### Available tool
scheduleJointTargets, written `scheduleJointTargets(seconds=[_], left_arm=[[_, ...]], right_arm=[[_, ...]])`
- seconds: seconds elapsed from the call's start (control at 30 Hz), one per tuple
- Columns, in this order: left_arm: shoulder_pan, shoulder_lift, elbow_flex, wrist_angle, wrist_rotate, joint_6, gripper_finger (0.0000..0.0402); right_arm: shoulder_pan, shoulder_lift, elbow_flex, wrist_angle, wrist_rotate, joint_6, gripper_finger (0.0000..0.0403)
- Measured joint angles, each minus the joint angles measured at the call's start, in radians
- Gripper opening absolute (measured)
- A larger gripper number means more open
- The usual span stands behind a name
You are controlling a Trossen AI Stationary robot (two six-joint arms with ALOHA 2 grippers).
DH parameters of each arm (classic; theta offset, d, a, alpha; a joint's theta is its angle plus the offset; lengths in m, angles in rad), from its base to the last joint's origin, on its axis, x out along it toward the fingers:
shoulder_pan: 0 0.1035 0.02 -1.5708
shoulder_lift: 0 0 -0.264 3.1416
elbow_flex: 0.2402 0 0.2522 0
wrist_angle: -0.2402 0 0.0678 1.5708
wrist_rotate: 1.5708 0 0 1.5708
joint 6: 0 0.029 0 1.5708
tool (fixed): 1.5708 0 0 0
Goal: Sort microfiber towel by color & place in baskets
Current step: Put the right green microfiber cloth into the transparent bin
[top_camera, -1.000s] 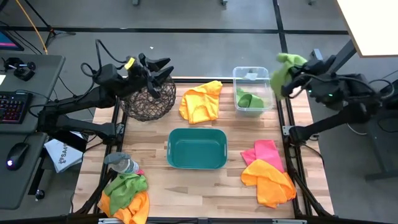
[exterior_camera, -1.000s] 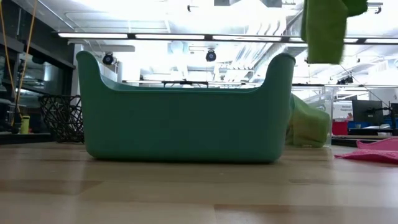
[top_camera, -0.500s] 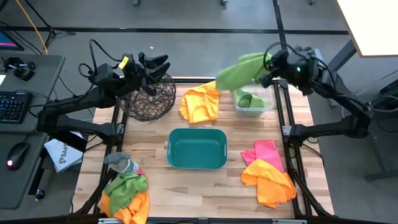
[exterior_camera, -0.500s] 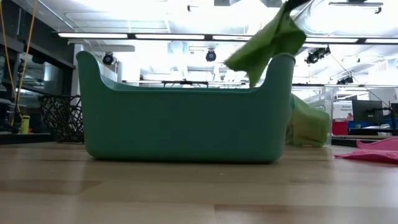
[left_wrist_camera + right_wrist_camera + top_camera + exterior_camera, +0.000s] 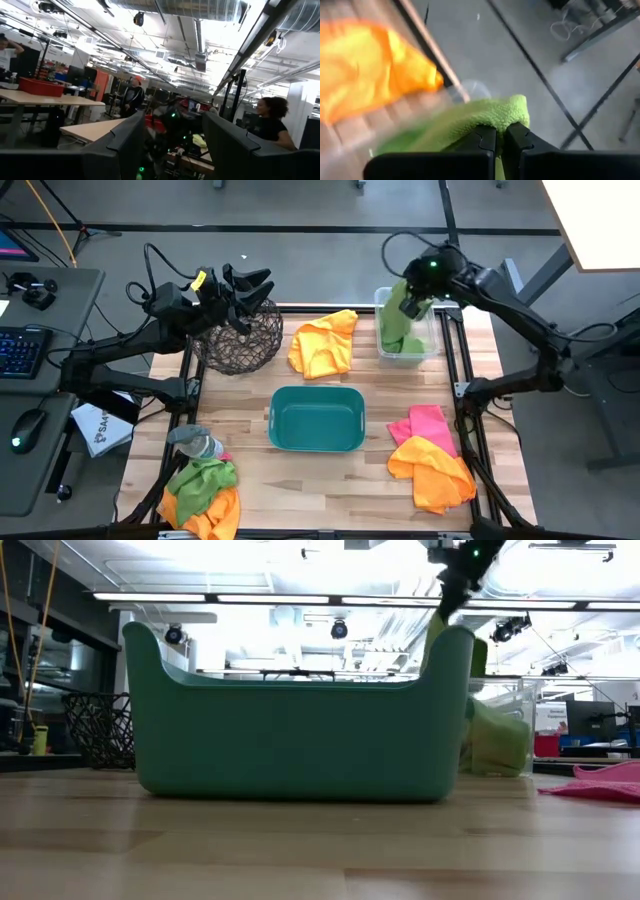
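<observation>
We see our right gripper (image 5: pixel 408 304) pinched tight on a lime green towel (image 5: pixel 397 326), its fingers (image 5: pixel 485 140) closed on a fold of the cloth. The gripper hangs over the clear bin (image 5: pixel 432 352), and the towel drapes straight down from it into that bin, so the cloth lies directly beneath the fingers and partly inside the container. Just to the gripper's side, toward the middle of the table, an orange towel (image 5: pixel 323 343) lies spread on the wood. Farther out, toward the front of the table, stands the teal tub (image 5: pixel 316 418), and on the gripper's own side of it a pink towel (image 5: pixel 428 423) lies under another orange towel (image 5: pixel 435 471). Well across the table, our left gripper (image 5: pixel 256 286) hovers above the round wire-mesh basket (image 5: pixel 239 342) with its fingers (image 5: pixel 120 145) spread apart and nothing between them. At the far front corner on that side, a heap of green and orange towels (image 5: pixel 203 495) lies just beside a clear bottle (image 5: pixel 196 445).
</observation>
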Motion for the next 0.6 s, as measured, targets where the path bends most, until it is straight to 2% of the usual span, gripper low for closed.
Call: scheduleJointTargets(seconds=[0.13,0.27,0.4,0.6], left_arm=[[0.0,0.0,0.0,0.0,0.0,0.001,0.0186],[0.0,0.0,0.0,0.0,-0.015,0.002,0.0186],[0.0,0.0,0.0,0.0,-0.02,0.002,0.0186],[0.0,0.0,0.0,0.0,-0.021,0.001,0.0186]], right_arm=[[-0.022,0.033,0.0,-0.091,-0.02,-0.026,0.0],[-0.053,0.073,0.0,-0.122,-0.164,-0.029,0.0],[-0.079,0.146,0.0,-0.166,-0.25,-0.081,0.0],[-0.129,0.283,-0.001,-0.226,-0.291,-0.184,0.0]])
